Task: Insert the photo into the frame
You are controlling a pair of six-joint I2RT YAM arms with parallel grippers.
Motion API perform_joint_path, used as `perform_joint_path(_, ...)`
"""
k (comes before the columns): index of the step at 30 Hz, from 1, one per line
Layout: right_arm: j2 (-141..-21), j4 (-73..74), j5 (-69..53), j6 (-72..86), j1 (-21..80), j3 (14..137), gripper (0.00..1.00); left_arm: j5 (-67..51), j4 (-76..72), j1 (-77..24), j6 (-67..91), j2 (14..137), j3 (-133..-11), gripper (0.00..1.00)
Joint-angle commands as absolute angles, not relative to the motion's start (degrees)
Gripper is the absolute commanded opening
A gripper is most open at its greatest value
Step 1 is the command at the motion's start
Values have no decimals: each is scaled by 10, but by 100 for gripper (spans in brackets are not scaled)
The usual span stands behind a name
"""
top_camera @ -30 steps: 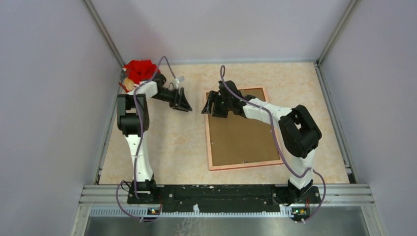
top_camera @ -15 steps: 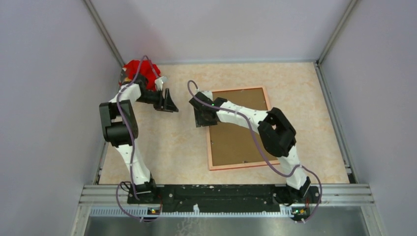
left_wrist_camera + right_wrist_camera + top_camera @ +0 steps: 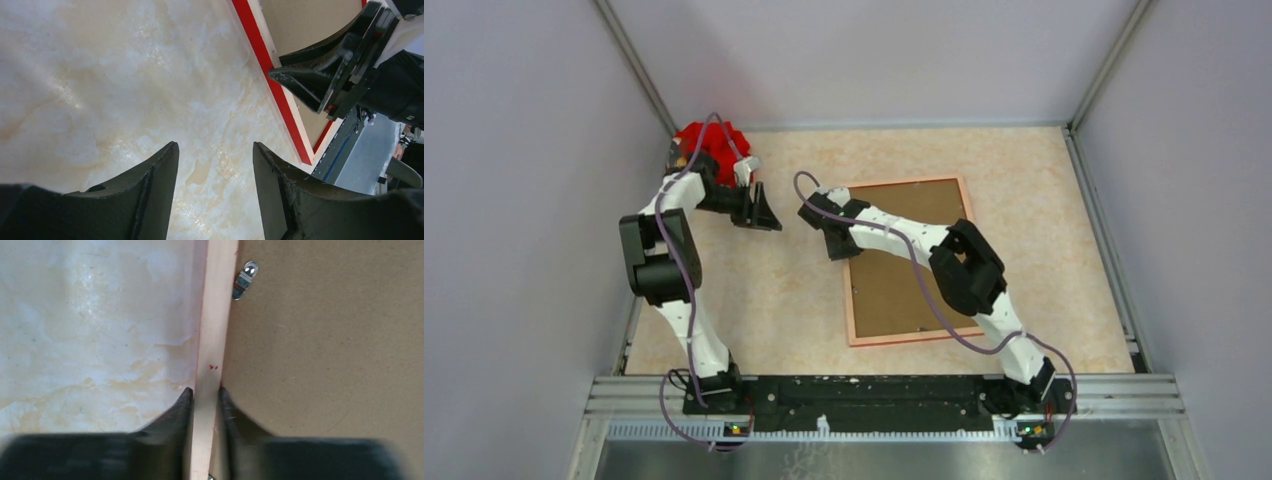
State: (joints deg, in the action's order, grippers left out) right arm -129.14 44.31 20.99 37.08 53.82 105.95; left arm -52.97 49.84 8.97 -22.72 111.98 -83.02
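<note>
My right pincer [image 3: 204, 392] pinches the frame [image 3: 210, 315] by its left rail. The frame lies back-up toward 3 o'clock on the tabletop [image 3: 774, 300], its red front mostly hidden. My left pincer [image 3: 215, 148] hangs spread at 9 o'clock.

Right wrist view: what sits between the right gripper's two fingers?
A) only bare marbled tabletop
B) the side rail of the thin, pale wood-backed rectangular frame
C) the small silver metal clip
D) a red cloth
B: the right gripper closes on the side rail of the thin, pale wood-backed rectangular frame; the small silver metal clip lies farther along, untouched.
</note>
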Motion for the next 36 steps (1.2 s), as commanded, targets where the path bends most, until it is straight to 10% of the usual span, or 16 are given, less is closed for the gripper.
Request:
perform_joint_path(1, -1321, 464, 220, 378, 548, 1100, 3, -527, 512, 94, -245, 1063, -821, 62)
perform_joint_path(14, -1248, 598, -44, 383, 498, 1421, 0, -523, 584, 94, -470, 962, -823, 68)
perform_joint_path(24, -1065, 373, -340, 562, 393, 1236, 0, -595, 184, 58, -479, 630, -626, 89)
perform_joint_path(36, -862, -25, -470, 797, 215, 795, 0, -445, 229, -147, -370, 745, -725, 79)
